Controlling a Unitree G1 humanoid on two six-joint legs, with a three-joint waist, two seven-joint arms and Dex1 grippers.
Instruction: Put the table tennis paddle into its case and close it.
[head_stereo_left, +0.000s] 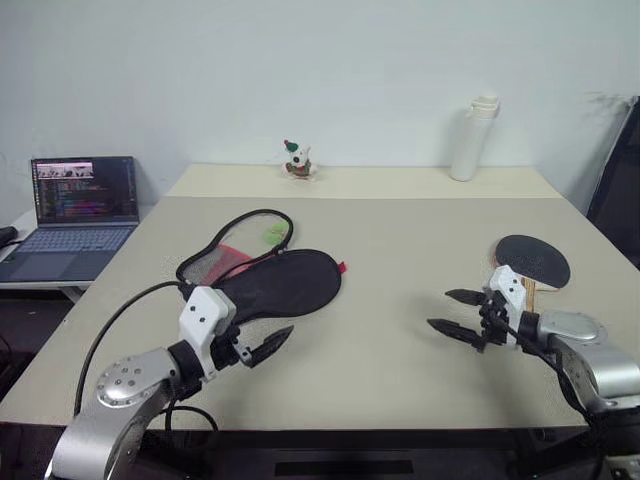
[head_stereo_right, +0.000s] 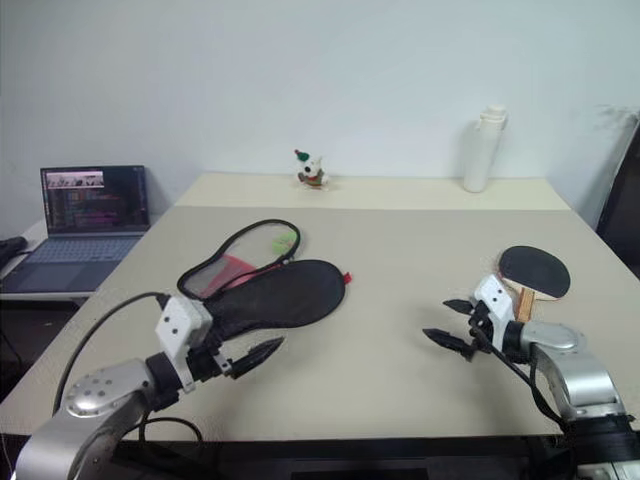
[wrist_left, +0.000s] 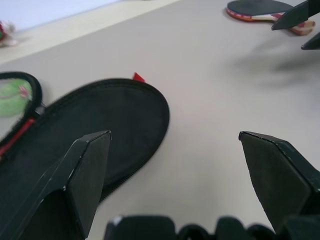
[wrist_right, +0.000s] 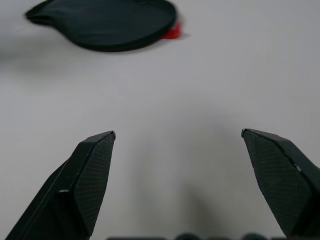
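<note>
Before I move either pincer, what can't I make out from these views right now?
- Light wooden handle of the round black-rubber paddle: head views, partly hidden behind the right pincer.
- Flat black fabric case: its zipper slider is too small to find; left wrist view cuts the case off at the edge.
- Grey laptop screen: text too small.

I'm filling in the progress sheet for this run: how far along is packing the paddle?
Nothing is packed yet. The case lies unzipped on the table, flap spread out. The table tennis paddle lies apart from it, untouched. The left gripper hovers open near the case; the right gripper hovers open beside the paddle. Grasping, inserting and zipping all remain.
</note>
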